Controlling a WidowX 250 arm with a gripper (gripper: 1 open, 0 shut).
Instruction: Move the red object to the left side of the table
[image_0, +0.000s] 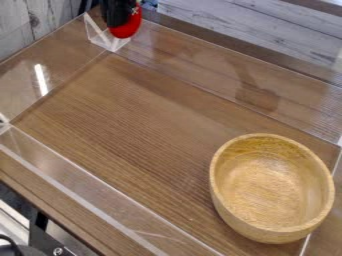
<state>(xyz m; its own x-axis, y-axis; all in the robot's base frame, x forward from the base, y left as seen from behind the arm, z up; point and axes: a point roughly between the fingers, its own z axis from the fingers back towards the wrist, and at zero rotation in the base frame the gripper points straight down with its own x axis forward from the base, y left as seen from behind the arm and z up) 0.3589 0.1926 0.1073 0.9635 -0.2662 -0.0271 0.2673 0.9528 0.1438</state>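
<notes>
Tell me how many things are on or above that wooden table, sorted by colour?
Red: 1, the red object, small and round, at the top left corner, held in the gripper, which is mostly cut off by the picture's edge.
Light wood: 1, the wooden bowl, at the lower right of the table.
Total: 2

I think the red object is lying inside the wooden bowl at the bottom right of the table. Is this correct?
Not quite. The wooden bowl is indeed at the bottom right of the table, but it holds nothing. The camera view shows the red object at the top left corner, by the acrylic wall, under the pincer.
</notes>
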